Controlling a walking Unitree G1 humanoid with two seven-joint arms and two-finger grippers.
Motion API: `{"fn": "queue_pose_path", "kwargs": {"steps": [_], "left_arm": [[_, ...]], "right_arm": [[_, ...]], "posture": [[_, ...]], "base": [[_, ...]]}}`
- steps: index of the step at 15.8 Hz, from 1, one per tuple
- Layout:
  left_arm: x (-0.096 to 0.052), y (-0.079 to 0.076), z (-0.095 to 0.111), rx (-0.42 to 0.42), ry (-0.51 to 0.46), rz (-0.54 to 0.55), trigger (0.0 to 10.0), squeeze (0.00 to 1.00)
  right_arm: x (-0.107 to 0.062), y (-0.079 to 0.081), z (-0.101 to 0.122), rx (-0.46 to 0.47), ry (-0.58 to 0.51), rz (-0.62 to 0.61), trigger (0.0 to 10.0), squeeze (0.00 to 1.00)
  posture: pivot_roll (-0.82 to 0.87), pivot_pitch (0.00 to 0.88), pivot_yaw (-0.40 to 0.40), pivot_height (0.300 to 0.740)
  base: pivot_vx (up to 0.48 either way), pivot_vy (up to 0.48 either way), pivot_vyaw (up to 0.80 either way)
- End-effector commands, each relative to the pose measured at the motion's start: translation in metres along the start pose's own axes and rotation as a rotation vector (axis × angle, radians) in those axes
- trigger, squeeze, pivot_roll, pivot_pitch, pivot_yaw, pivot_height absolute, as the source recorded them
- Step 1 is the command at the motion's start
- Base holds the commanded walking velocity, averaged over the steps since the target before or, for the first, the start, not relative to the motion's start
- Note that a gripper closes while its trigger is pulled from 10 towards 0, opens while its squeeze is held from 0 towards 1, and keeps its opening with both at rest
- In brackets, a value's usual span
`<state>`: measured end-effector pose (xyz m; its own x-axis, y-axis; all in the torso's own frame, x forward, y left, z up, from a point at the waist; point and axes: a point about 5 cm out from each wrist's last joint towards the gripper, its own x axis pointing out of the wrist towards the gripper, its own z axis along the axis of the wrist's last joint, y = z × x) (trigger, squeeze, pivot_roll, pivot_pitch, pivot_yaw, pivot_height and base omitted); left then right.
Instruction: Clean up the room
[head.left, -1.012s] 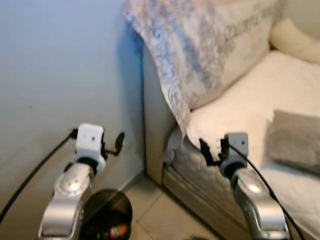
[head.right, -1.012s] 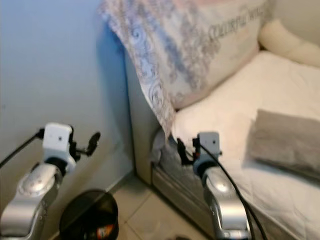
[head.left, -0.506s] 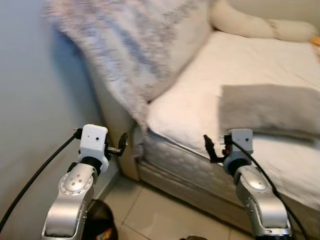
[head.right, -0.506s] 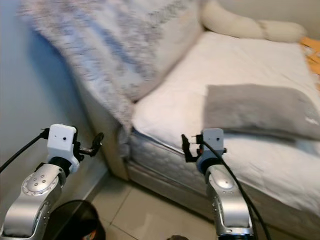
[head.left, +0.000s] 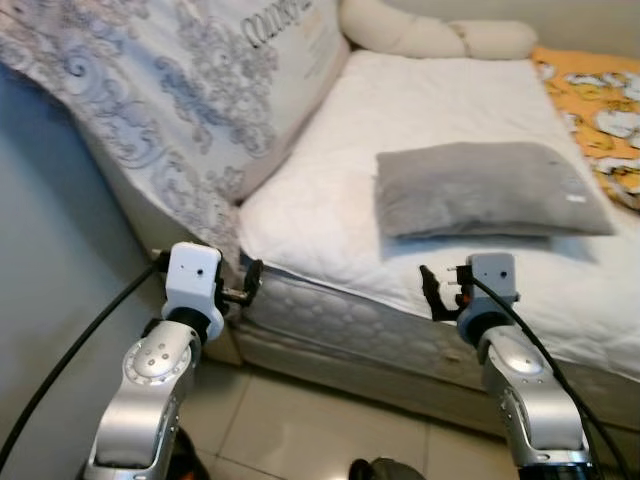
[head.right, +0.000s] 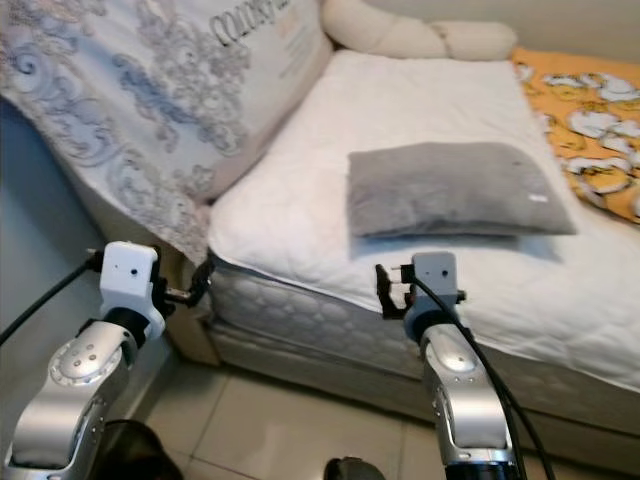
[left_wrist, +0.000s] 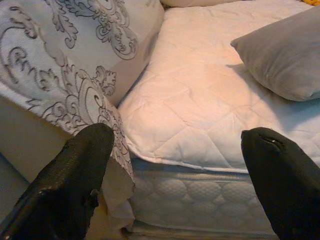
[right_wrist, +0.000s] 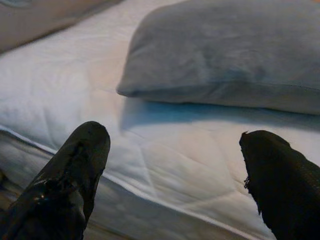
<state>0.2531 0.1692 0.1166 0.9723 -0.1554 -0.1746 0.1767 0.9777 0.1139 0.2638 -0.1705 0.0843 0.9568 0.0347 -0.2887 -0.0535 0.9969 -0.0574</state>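
Both grippers hang empty with jaws spread wide, short of the near edge of the bed. The left gripper faces the mattress corner under the leaning patterned pillow. The right gripper faces a grey pillow lying on the white mattress pad, just beyond it. Far right lies an orange printed sheet; a cream bolster sits at the far end.

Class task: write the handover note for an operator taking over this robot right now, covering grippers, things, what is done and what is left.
Left gripper: open, holding nothing, level with the mattress edge.
Right gripper: open, holding nothing, facing the grey pillow.
The grey pillow lies flat on the white mattress; the patterned pillow leans at the bed's left end.
Done: nothing gripped.
Left: probably take up the grey pillow.
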Motion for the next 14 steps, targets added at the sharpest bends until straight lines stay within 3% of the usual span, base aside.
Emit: {"fn": "queue_pose_path", "kwargs": {"steps": [1,4,8,14], "left_arm": [[0.0010,0.0050,0.0001,0.009,0.003,0.013,10.0,0.00],[0.0021,0.0033,-0.0001,0.006,-0.001,0.009,10.0,0.00],[0.0065,0.0054,0.0029,0.011,-0.008,0.016,10.0,0.00],[0.0090,0.0087,0.0047,0.015,-0.018,0.021,10.0,0.00]], "right_arm": [[0.0023,0.0067,0.0065,-0.012,-0.031,0.019,10.0,0.00],[0.0048,0.0030,0.0070,0.004,-0.028,-0.015,10.0,0.00],[0.0081,0.0040,0.0093,-0.010,-0.031,-0.010,10.0,0.00],[0.0114,0.0067,0.0098,-0.019,-0.033,-0.001,10.0,0.00]], "posture": [[0.00,0.000,0.025,0.740],[0.00,0.000,0.024,0.740],[-0.01,0.000,0.026,0.740],[-0.01,0.000,0.025,0.740]], "base": [[0.244,0.000,0.00],[0.266,0.000,0.00],[0.281,0.000,-0.56],[0.313,0.000,-0.08]]}}
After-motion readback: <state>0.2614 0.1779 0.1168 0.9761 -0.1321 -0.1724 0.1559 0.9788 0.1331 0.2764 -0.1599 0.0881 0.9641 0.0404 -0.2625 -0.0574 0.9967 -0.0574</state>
